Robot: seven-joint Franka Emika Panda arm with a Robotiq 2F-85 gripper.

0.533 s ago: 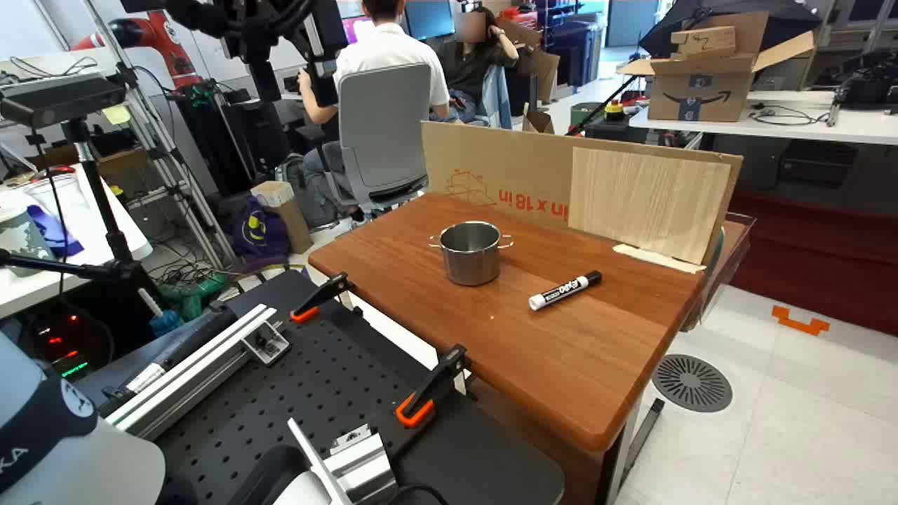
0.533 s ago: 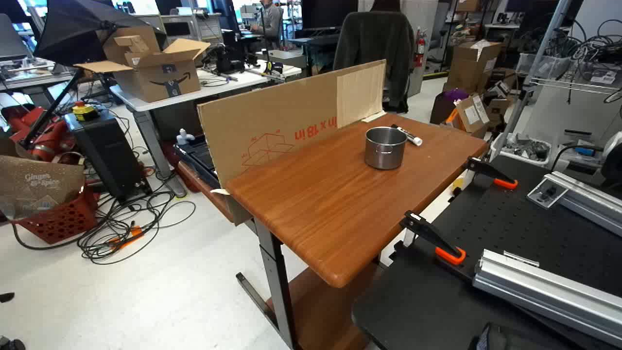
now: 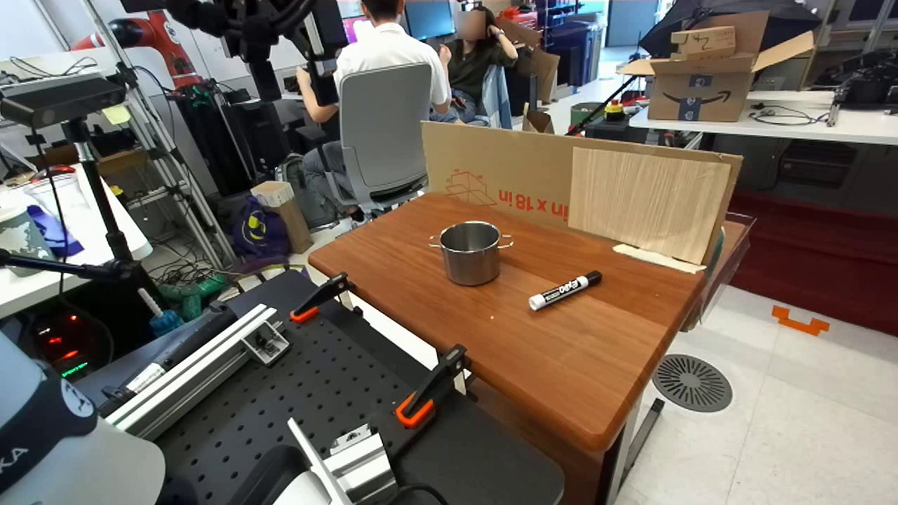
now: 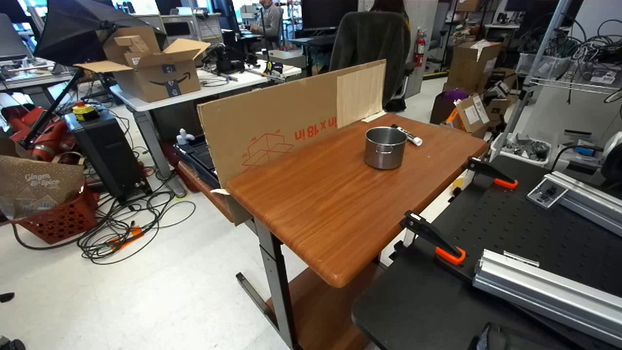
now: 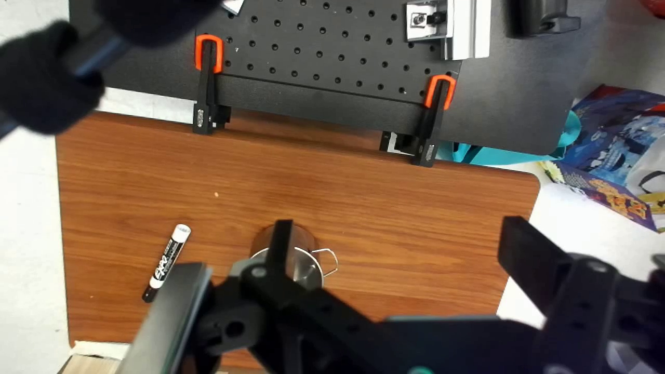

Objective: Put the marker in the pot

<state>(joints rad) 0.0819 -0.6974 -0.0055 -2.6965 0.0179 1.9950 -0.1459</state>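
Note:
The marker (image 3: 565, 291) is black with a white band and a white end, and lies flat on the brown table. In an exterior view the marker (image 4: 413, 139) is partly hidden behind the pot (image 4: 384, 154). The silvery pot (image 3: 471, 265) stands upright beside the marker, apart from it, with thin wire handles. My gripper (image 3: 295, 84) hangs high at the top of an exterior view. In the wrist view my gripper (image 5: 397, 228) is open with nothing between its fingers. Its left finger covers part of the pot (image 5: 306, 270); the marker (image 5: 170, 257) lies farther left.
A cardboard panel (image 3: 505, 165) stands along the table's (image 3: 554, 372) far edge. Two black-and-orange clamps (image 3: 435, 389) (image 3: 319, 298) hold the near edge beside the black perforated board (image 3: 337, 379). A metal rail (image 3: 196, 372) lies on that board.
The marker, the pot and my arm look unmoved. In the background, a seated person's hand and a dark chair have shifted slightly.

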